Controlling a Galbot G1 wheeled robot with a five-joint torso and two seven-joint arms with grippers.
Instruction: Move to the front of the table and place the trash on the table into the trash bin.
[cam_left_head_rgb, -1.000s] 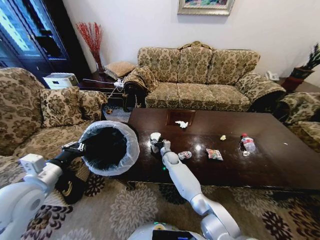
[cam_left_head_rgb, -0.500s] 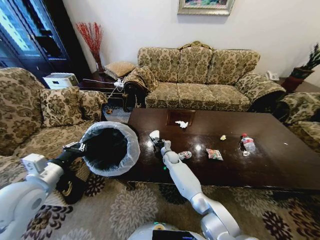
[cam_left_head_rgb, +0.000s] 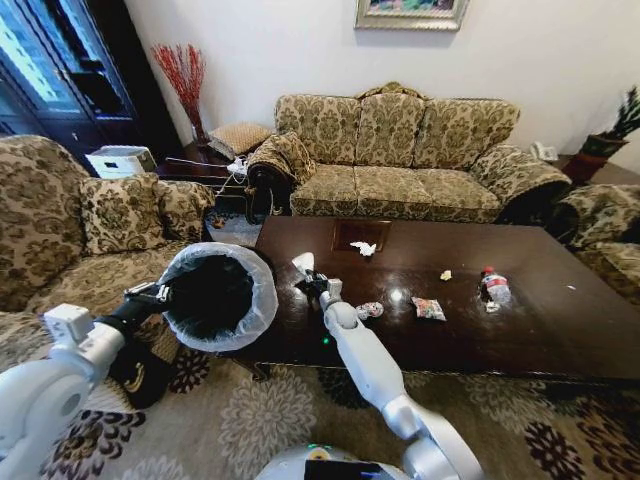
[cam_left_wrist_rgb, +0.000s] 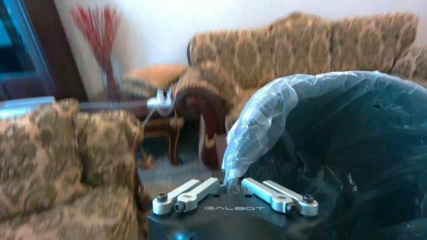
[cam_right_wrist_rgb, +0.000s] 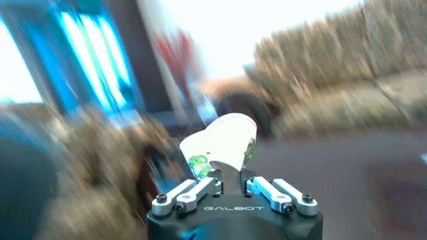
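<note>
My right gripper (cam_left_head_rgb: 312, 280) is shut on a white paper cup (cam_left_head_rgb: 302, 264), held above the dark wooden table (cam_left_head_rgb: 520, 330) near its left end; in the right wrist view the cup (cam_right_wrist_rgb: 223, 145) stands up between the fingers (cam_right_wrist_rgb: 193, 192). My left gripper (cam_left_head_rgb: 158, 294) is shut on the rim of the trash bin (cam_left_head_rgb: 215, 296), black with a white bag, held tilted beside the table's left end. The left wrist view shows the fingers (cam_left_wrist_rgb: 187, 192) pinching the bag's edge (cam_left_wrist_rgb: 267, 125). On the table lie a white tissue (cam_left_head_rgb: 363, 248), a yellow scrap (cam_left_head_rgb: 446, 275), shiny wrappers (cam_left_head_rgb: 428, 309) and a small bottle (cam_left_head_rgb: 494, 287).
A patterned sofa (cam_left_head_rgb: 400, 160) stands behind the table and an armchair (cam_left_head_rgb: 70, 230) at the left. Another armchair (cam_left_head_rgb: 605, 235) is at the right. A floral carpet (cam_left_head_rgb: 250, 420) covers the floor in front. A side table (cam_left_head_rgb: 215, 160) with a vase of red twigs (cam_left_head_rgb: 185, 80) sits at the back left.
My right gripper has lifted the paper cup off the table and carried it left toward the bin. The bin and left arm have hardly moved.
</note>
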